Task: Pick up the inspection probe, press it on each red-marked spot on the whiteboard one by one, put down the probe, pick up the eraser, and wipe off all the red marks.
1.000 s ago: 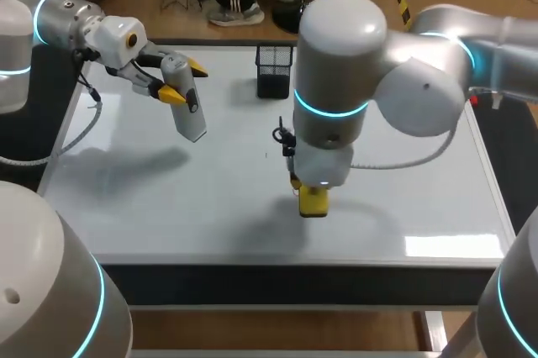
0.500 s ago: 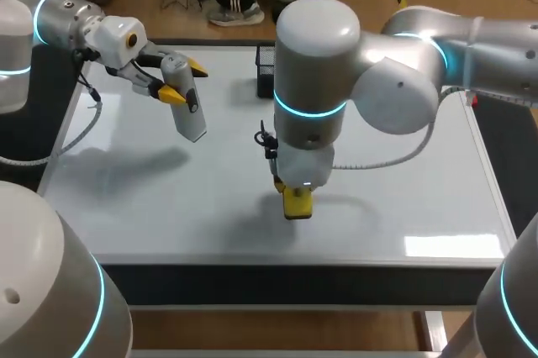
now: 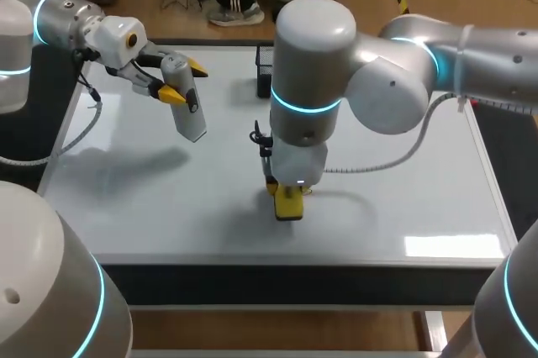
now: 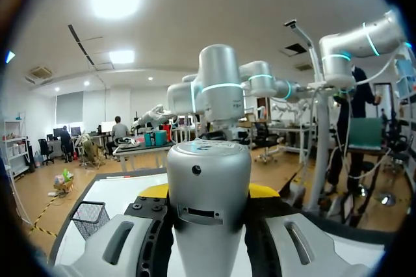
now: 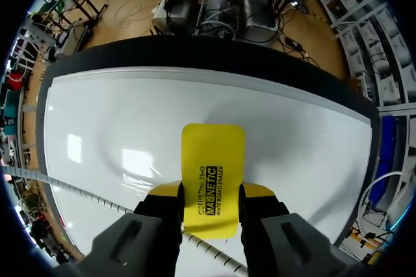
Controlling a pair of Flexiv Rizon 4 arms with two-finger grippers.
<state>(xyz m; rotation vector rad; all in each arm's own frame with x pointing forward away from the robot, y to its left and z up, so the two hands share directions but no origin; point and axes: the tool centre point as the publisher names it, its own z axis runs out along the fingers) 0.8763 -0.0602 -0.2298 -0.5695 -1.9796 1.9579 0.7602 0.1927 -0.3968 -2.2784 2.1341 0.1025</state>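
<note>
Left gripper (image 3: 185,80), upper left of the head view: fingers closed on the probe (image 3: 189,114), a silver cylinder held tilted above the whiteboard (image 3: 168,198). Right gripper (image 5: 211,191), lower centre: fingers clamp the yellow eraser (image 3: 287,203) from both sides, low over the board. A black mesh basket (image 3: 264,72) stands at top centre, partly hidden by the right arm.

Glossy white table (image 3: 126,207), dark-rimmed, bright glare near its front; black mesh basket (image 3: 263,72) at far edge.
</note>
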